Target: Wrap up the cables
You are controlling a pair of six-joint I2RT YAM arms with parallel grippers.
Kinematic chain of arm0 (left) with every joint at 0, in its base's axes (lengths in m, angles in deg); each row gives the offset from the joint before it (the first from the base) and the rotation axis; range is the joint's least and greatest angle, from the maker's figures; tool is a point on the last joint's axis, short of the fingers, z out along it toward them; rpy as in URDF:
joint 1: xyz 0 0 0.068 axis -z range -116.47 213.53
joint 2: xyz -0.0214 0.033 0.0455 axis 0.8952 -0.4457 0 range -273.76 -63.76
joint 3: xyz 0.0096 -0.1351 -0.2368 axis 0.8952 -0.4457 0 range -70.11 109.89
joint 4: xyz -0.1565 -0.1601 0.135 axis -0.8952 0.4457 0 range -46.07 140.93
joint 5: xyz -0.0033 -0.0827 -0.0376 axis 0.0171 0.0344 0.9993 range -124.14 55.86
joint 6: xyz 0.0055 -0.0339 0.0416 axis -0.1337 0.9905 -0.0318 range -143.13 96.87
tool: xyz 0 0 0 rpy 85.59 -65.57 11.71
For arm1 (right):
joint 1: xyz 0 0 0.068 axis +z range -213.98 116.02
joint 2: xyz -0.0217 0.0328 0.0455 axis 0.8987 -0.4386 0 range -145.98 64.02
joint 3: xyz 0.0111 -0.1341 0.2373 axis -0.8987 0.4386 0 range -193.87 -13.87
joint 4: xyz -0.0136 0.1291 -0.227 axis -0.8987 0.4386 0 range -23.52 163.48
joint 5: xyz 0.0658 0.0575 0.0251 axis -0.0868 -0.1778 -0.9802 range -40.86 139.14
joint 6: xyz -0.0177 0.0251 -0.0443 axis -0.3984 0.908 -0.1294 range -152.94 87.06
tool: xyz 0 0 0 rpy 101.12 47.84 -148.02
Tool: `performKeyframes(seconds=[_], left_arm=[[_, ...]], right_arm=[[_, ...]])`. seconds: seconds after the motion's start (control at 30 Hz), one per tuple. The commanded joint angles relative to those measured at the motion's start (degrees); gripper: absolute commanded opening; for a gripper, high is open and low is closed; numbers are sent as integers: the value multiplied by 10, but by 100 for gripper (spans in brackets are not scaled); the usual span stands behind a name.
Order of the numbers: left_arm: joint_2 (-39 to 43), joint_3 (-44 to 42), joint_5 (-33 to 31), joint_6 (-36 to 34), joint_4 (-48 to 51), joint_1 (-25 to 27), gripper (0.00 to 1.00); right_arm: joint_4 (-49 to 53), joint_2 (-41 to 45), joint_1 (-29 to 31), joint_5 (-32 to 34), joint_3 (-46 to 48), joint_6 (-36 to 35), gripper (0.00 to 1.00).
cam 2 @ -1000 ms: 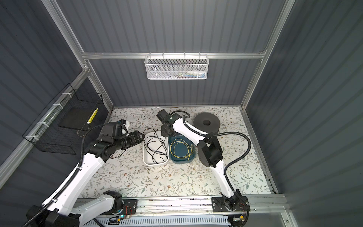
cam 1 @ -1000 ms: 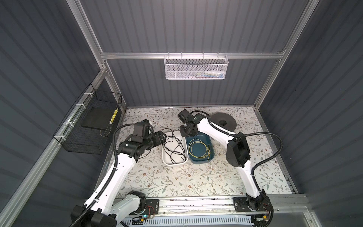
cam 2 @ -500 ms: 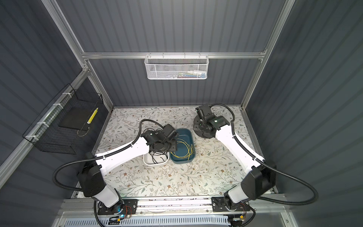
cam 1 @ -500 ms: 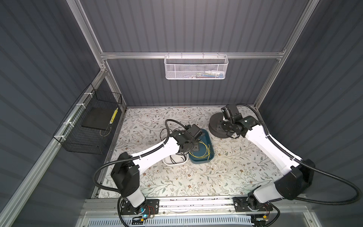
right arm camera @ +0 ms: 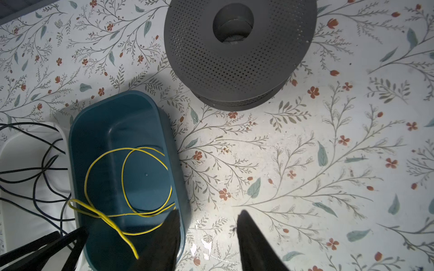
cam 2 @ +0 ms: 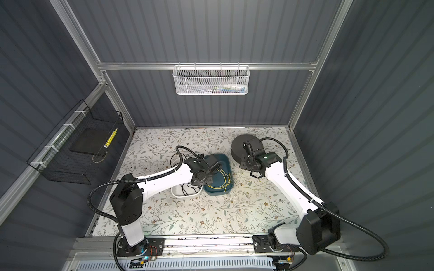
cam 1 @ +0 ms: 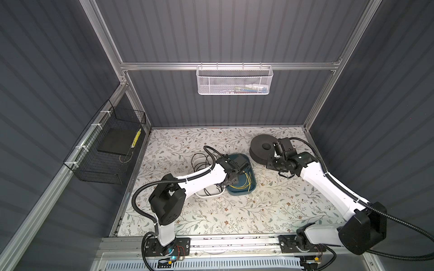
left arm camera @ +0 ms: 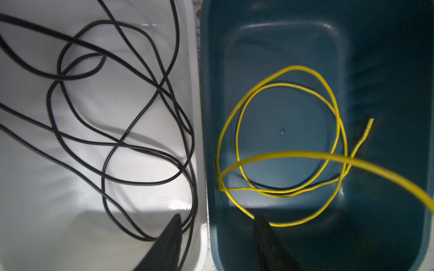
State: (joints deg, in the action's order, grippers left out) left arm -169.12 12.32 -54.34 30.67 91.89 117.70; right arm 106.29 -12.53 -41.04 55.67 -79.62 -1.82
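A: Both arms have moved since one second ago; the left arm [cam 1: 199, 180] now reaches over the two trays; the right arm [cam 1: 328, 185] is near the grey spool [right arm camera: 234, 58] on the floral table [cam 1: 234, 211].

B: And the wires?

A: The yellow wire [left arm camera: 305, 153] lies coiled in the blue tray [left arm camera: 281, 35]; the black wire [left arm camera: 175, 42] lies tangled in the white tray [left arm camera: 70, 234] beside it; the left gripper [left arm camera: 217, 215] is open, with one finger above each tray; the right gripper [right arm camera: 209, 212] is open and holds nothing.

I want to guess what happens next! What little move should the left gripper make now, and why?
Probably close on the adjoining rims of the white tray and the dark blue plastic tray. The left gripper hangs open above those rims, holding nothing, with one fingertip on each side.
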Motion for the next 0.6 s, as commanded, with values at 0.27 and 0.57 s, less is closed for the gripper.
performKeyframes(seconds=[0.27, 0.57], left_arm=[[-15, -59, -17, -16, -19, -29, 31], [-11, -81, -21, -83, -53, -69, 21]], right_arm=[[-14, 2, -4, -9, 10, -6, 43], [-15, 10, -6, -7, 20, -6, 43]])
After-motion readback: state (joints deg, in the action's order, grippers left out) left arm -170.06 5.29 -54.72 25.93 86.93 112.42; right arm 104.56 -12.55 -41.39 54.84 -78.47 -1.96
